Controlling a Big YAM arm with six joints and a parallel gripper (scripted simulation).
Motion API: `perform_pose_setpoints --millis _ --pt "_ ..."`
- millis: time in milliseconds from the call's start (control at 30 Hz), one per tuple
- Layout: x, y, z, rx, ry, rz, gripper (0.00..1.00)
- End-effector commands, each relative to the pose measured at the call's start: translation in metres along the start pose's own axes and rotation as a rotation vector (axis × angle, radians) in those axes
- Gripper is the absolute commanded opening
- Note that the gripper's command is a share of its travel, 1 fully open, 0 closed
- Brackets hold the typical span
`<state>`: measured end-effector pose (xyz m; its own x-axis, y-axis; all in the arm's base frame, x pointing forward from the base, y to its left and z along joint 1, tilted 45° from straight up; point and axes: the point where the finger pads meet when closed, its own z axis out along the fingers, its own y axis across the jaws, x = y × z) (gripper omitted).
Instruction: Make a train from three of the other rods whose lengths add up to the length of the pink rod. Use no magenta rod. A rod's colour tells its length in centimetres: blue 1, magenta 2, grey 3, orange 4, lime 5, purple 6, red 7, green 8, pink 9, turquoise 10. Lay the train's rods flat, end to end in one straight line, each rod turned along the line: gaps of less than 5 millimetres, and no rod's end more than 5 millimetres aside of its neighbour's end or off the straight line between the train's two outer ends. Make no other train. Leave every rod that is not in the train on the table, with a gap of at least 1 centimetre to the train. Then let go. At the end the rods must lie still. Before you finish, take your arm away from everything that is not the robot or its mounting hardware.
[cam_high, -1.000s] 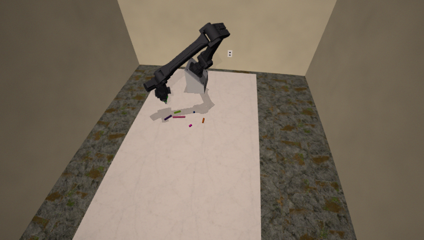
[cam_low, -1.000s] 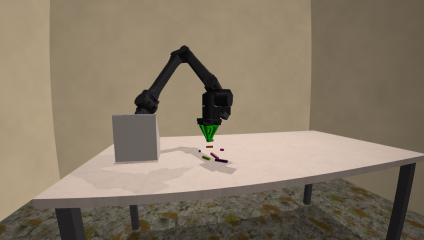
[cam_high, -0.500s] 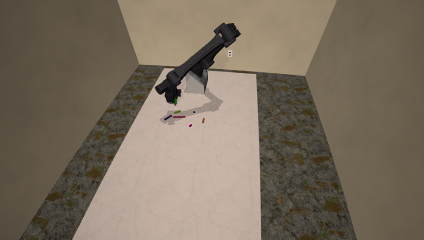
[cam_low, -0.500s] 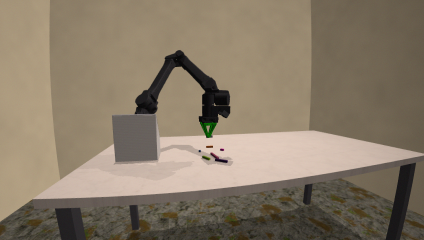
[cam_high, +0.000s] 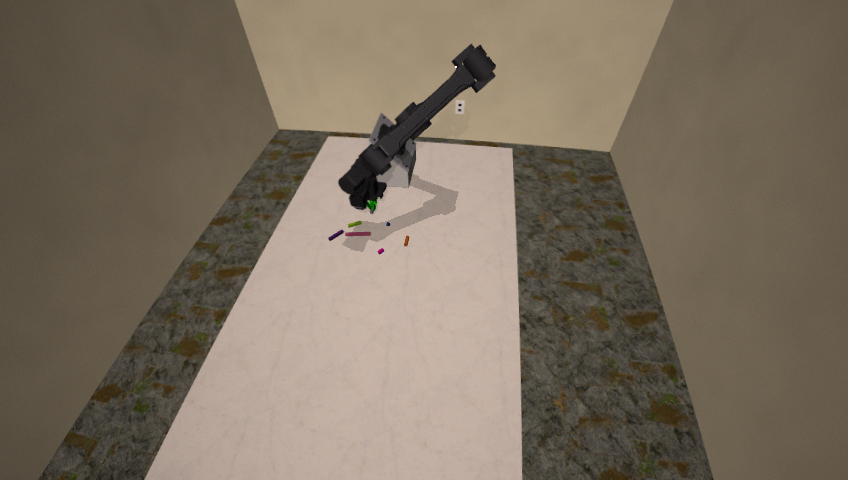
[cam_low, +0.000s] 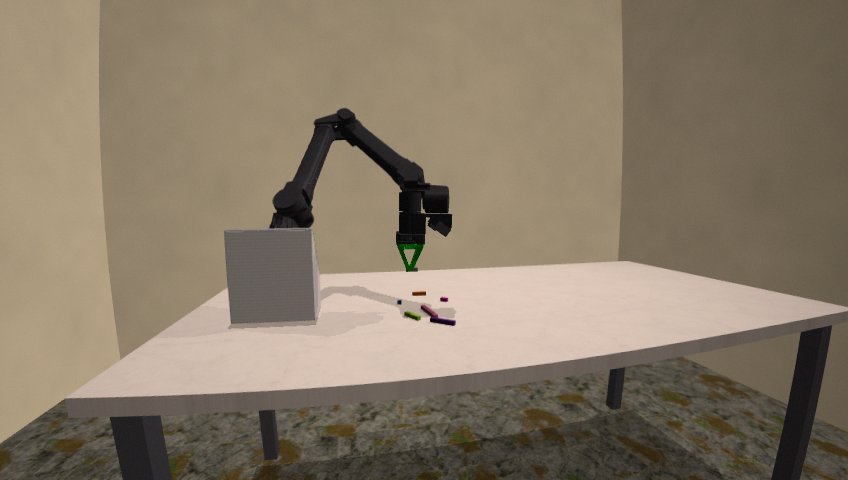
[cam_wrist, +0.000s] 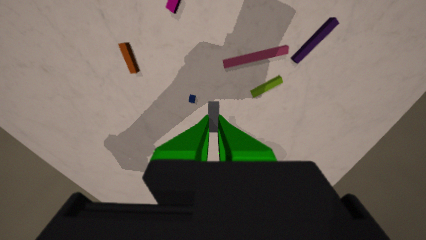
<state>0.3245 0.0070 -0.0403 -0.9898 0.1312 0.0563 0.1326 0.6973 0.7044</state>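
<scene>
My gripper (cam_high: 371, 206) (cam_low: 410, 267) (cam_wrist: 213, 119) is shut on the grey rod (cam_low: 414, 270) (cam_wrist: 213, 112), holding it well above the table. The lime rod (cam_high: 354, 224) (cam_low: 411, 315) (cam_wrist: 267, 86) lies right of the fingertips in the wrist view, the blue rod (cam_high: 387, 224) (cam_low: 399, 302) (cam_wrist: 192, 99) just left of them. The pink rod (cam_high: 357, 233) (cam_low: 429, 311) (cam_wrist: 256, 56) lies beyond the lime one. No rods lie end to end.
The purple rod (cam_high: 336, 234) (cam_low: 442, 321) (cam_wrist: 315, 40) lies slanted near one pink end. The orange rod (cam_high: 406, 240) (cam_low: 418, 293) (cam_wrist: 129, 58) and the magenta rod (cam_high: 380, 251) (cam_low: 443, 299) (cam_wrist: 173, 5) lie apart. The arm stands by a grey block (cam_low: 270, 276).
</scene>
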Motion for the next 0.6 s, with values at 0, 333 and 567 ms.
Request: perform_pose_setpoints --millis 0,333,567 --pt "-0.001 0.024 -0.006 0.014 -0.034 0.14 0.04" --pt "0.005 0.039 -0.005 0.006 -0.03 0.198 0.04" --pt "0.007 0.033 -0.003 0.004 -0.021 0.225 0.04"
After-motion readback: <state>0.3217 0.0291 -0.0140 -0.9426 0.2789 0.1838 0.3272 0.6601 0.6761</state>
